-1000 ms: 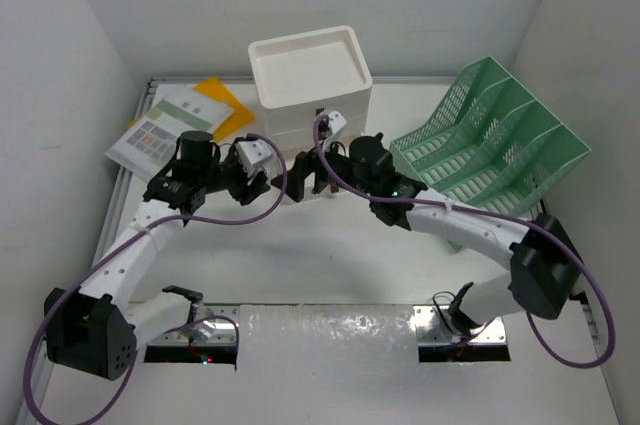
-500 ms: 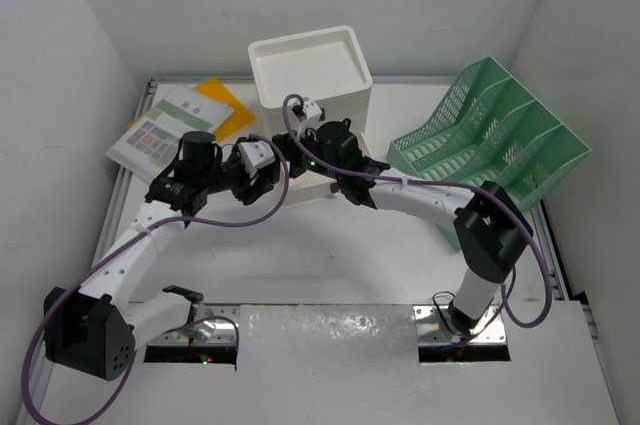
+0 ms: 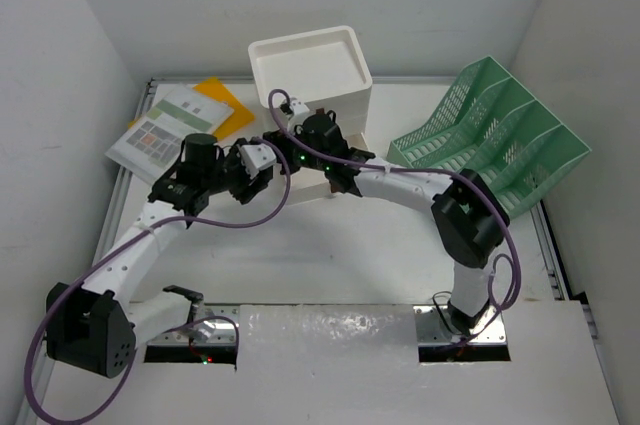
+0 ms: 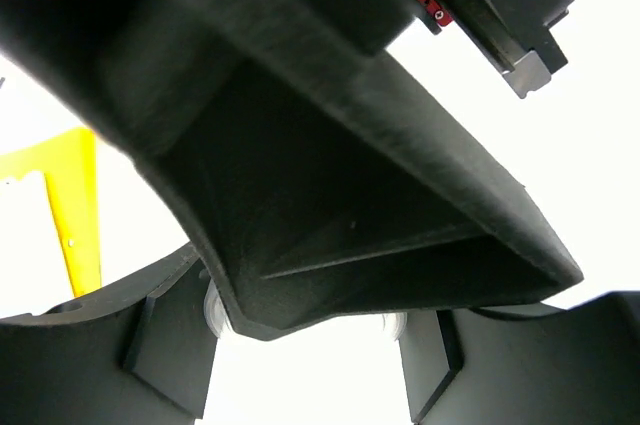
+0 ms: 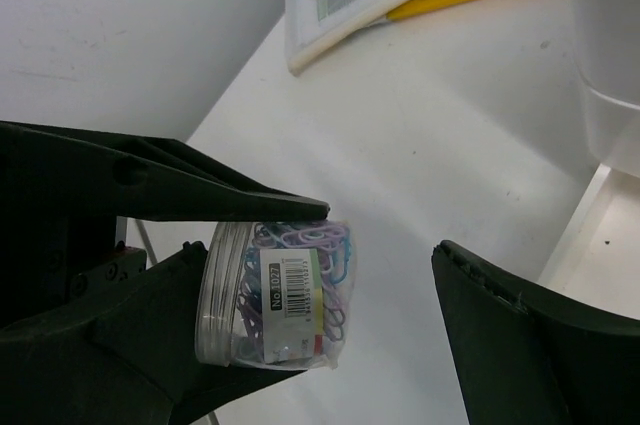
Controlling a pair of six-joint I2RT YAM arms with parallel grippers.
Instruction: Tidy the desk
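While the left gripper (image 3: 262,167) holds its place just in front of the white three-drawer unit (image 3: 312,70), the top view shows the right arm swung across from the unit's front. The right gripper (image 3: 290,145) now sits close against the left one above the desk (image 3: 330,245); a second ago the two were apart. The green mesh file rack (image 3: 490,140) at the right and the printed sheet (image 3: 160,130) by the yellow folder (image 3: 222,103) at the far left lie as they did.

From the right wrist, a clear tub of paper clips (image 5: 285,290) hangs on its side above the white desktop. It is pinched between dark fingers on the left, which I take to be the left gripper's. The right jaws stand wide apart, one finger (image 5: 530,345) well clear of the tub.

From the left wrist, a dark gripper body fills nearly everything. Only a sliver of the tub's clear rim shows between this arm's own fingers, so its jaws look clamped on it.

This reads as a hand-over being set up: the tub is lifted off the desk but not yet put away.
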